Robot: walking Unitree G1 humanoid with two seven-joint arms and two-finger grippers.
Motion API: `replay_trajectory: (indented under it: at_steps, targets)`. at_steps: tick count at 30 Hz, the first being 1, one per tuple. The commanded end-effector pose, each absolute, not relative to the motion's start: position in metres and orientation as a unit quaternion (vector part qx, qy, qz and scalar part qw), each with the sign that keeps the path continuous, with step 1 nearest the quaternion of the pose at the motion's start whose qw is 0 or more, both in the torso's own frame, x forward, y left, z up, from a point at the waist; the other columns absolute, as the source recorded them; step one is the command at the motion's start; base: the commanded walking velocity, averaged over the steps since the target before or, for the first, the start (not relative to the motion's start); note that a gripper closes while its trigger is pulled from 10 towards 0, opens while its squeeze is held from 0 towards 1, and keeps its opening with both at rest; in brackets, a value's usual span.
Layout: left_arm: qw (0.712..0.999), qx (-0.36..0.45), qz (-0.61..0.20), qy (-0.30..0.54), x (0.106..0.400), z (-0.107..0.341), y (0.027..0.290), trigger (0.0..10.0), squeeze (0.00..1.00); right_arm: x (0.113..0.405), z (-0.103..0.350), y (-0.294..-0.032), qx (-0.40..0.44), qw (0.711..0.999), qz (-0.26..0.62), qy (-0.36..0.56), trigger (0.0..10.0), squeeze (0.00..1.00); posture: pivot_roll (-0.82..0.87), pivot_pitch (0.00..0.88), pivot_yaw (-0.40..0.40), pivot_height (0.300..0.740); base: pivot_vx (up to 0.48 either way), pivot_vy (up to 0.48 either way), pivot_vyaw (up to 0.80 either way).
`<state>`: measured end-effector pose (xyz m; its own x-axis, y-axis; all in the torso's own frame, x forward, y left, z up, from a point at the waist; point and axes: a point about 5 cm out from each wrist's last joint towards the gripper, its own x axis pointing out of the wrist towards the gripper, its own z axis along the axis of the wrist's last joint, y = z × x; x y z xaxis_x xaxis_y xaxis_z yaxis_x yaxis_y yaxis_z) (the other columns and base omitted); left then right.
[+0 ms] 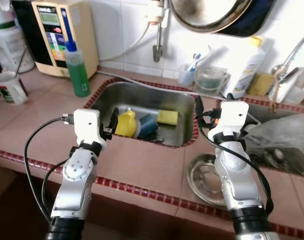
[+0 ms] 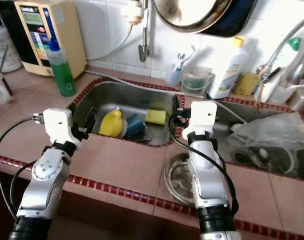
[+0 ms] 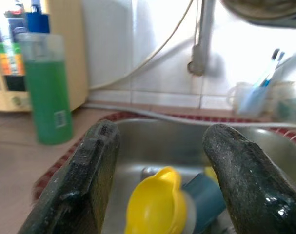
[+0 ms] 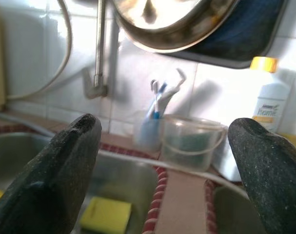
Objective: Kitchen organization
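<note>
Step in hand: judged an approach. Both arms are raised over the counter edge at the sink and nothing is held.
Mug (image 1: pixel 10 87): far left on the counter, something thin standing in it; contents not readable.
Green bottle (image 1: pixel 77 70): upright with a blue cap, just left of the sink's back corner and in front of the beige appliance (image 1: pixel 61 35).
Left gripper (image 1: pixel 111 124): fingers spread apart, empty, at the sink's left front rim. Its wrist view looks between the fingers at the yellow cup.
Sink (image 1: pixel 141 95): steel basin with a red tile border. It holds a yellow cup (image 1: pixel 125 123) tipped on its side, a dark blue cup (image 1: pixel 147 126) touching it, and a yellow sponge (image 1: pixel 167 117) nearer the back right.
Right gripper (image 4: pixel 157 195): fingers wide, empty, above the tile strip at the sink's right rim.
Steel bowl (image 1: pixel 204 175): on the counter beside the right forearm; looks empty.
Back ledge: a clear tub (image 1: pixel 210 80) with something dark green inside, a holder with toothbrushes (image 1: pixel 188 74), then a white bottle (image 1: pixel 248 67).
Far right: a second basin with a crumpled plastic bag (image 1: pixel 282 132) over dishes; the items beneath are unclear.
Next move, as judged: lower the left gripper into the sink and close on the yellow cup's rim. It lies tilted against the blue cup, so it may roll.
</note>
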<state>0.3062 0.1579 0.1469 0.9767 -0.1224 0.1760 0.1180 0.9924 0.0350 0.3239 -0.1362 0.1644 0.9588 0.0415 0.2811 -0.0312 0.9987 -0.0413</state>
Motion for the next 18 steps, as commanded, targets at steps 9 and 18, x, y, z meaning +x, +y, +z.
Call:
replay_trajectory:
  at_steps: [9,18]
  targets:
    - [0.993,0.011,-0.059,-0.097,0.3078,0.1514,0.1587,10.0,0.00,0.3258,0.1685,-0.1313,-0.020,0.988,0.033,-0.148,10.0,0.00,-0.03,0.000,-0.027,0.740,0.000,-0.380,0.00]
    - [0.993,0.002,-0.067,-0.101,0.3045,0.1508,0.1577,10.0,0.00,0.3237,0.1661,-0.1316,-0.023,0.989,0.036,-0.144,10.0,0.00,-0.04,0.000,-0.028,0.740,0.000,-0.157,0.00]
